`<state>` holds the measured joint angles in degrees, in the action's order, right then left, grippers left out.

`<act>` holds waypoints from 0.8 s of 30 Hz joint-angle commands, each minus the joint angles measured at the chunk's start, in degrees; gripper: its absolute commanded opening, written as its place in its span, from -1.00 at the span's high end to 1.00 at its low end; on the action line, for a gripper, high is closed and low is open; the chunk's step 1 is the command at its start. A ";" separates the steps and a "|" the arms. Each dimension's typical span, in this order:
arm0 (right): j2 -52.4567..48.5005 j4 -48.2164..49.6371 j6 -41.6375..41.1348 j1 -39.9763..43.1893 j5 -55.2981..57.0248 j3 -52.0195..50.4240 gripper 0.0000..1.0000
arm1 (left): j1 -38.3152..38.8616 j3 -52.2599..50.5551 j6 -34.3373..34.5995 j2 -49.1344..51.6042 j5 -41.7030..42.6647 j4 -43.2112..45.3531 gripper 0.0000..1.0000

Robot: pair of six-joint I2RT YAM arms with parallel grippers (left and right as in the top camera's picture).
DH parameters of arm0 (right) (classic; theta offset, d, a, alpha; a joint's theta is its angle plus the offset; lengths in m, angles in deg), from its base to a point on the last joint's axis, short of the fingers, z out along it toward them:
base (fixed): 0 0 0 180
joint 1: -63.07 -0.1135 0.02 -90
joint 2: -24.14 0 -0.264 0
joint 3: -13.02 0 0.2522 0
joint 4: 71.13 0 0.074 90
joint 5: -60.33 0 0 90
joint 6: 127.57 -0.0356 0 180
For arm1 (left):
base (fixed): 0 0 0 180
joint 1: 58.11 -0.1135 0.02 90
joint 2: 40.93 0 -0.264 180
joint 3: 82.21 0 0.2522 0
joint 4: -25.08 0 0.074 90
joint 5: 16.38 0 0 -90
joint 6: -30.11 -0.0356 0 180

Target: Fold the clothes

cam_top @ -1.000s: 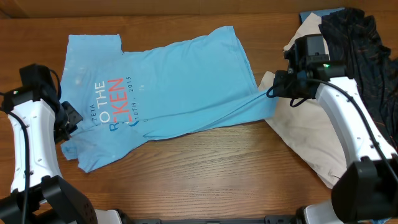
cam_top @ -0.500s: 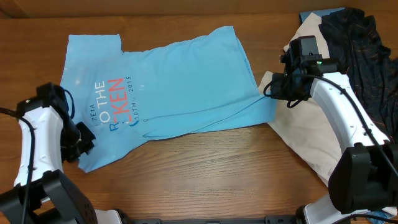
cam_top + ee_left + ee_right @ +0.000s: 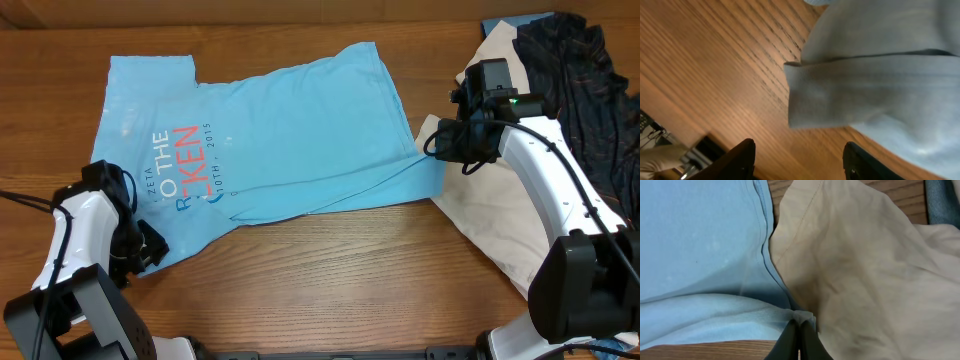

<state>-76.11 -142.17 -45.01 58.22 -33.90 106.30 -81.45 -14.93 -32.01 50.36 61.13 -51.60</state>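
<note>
My T-shirt [image 3: 290,130] is light blue, its lettering [image 3: 185,165] white, dark blue and coral-red. Next to it is a plain cream garment [image 3: 490,230] and a black garment [image 3: 590,80] with thin orange lines. My fingers [image 3: 740,160] are black. The worktop [image 3: 350,280] is brown, streaked with wood grain.

We find bare table [image 3: 340,275] all along the near side of the light blue T-shirt [image 3: 290,140], free for passing. Right of the T-shirt, the cream garment [image 3: 490,235] and black garment [image 3: 585,80] block the way, with the right gripper [image 3: 437,152] at its right corner and the left gripper [image 3: 145,250] at its near-left corner.
</note>
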 commanded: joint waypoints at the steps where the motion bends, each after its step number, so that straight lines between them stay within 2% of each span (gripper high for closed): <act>1: 0.24 -0.13 0.44 0.37 0.74 0.02 0.92 | -0.33 -3.39 2.19 -0.52 -1.22 3.56 -0.17; 4: 0.24 -0.26 0.44 0.37 0.74 0.02 0.92 | -0.33 -4.96 2.19 -0.52 -1.46 7.28 -0.10; 12: 0.24 -0.59 0.44 0.37 0.74 0.02 0.92 | -0.31 -5.38 1.68 -0.52 -1.46 12.81 -0.07; 13: 0.24 -0.61 0.44 0.37 0.74 0.02 0.92 | -0.31 -5.38 1.66 -0.52 -1.46 13.05 0.02; 15: 0.24 -0.66 0.44 0.37 0.74 0.02 0.92 | -0.31 -5.38 1.66 -0.52 -1.46 13.25 0.35; 17: 0.24 -0.66 0.44 0.37 0.74 0.02 0.92 | -0.31 -5.38 1.22 -0.52 -1.42 13.31 0.84; 18: 0.24 -0.66 0.42 0.37 0.74 0.02 0.92 | -0.31 -5.35 0.92 -0.52 -1.42 13.29 0.92; 24: 0.24 -0.55 0.44 0.37 0.74 0.02 0.92 | -0.31 -2.43 -0.24 -0.87 -1.11 8.81 0.92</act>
<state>-76.11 -143.00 -45.01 58.22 -33.73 106.30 -81.45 -19.65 -31.51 50.36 60.91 -41.13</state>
